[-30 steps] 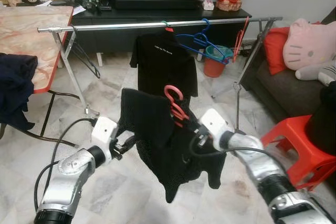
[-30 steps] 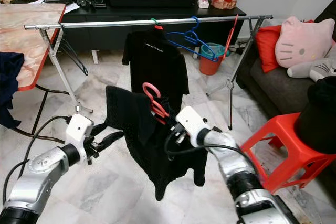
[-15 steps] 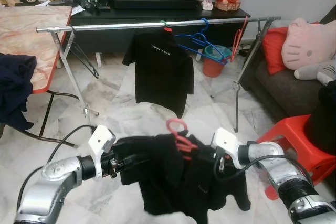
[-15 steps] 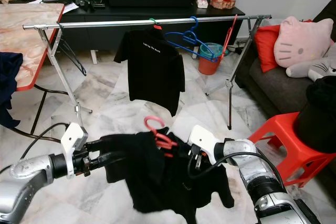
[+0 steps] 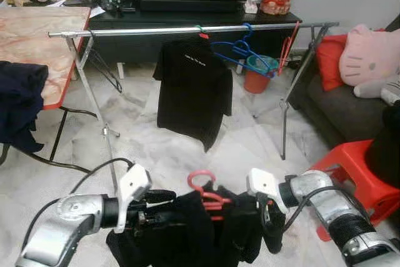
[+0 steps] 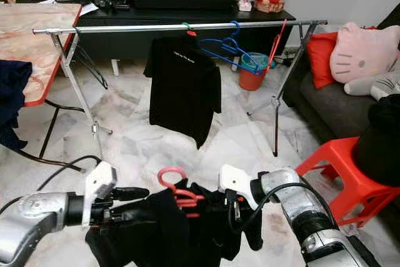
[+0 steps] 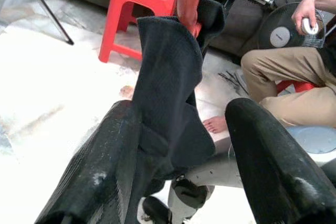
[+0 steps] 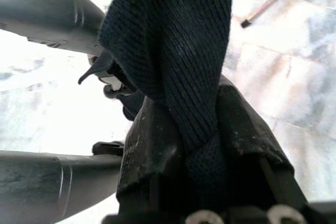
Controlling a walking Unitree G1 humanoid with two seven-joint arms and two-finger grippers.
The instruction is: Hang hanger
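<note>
Black garment (image 5: 187, 229) runs off the bottom edge at 6 o'clock, hem out of sight. Red hanger (image 5: 203, 187): hook shows, shoulders buried in the cloth. Right gripper (image 8: 199, 145) fingertips wrapped in knit fabric. Seated person (image 7: 283, 72) cut by the frame, legs and one hand visible. White print on the hung black T-shirt (image 5: 190, 89) too small to read.

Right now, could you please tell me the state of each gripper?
Left gripper: open, the black garment draped over one finger.
Right gripper: shut on the black garment, which carries the red hanger.
</note>
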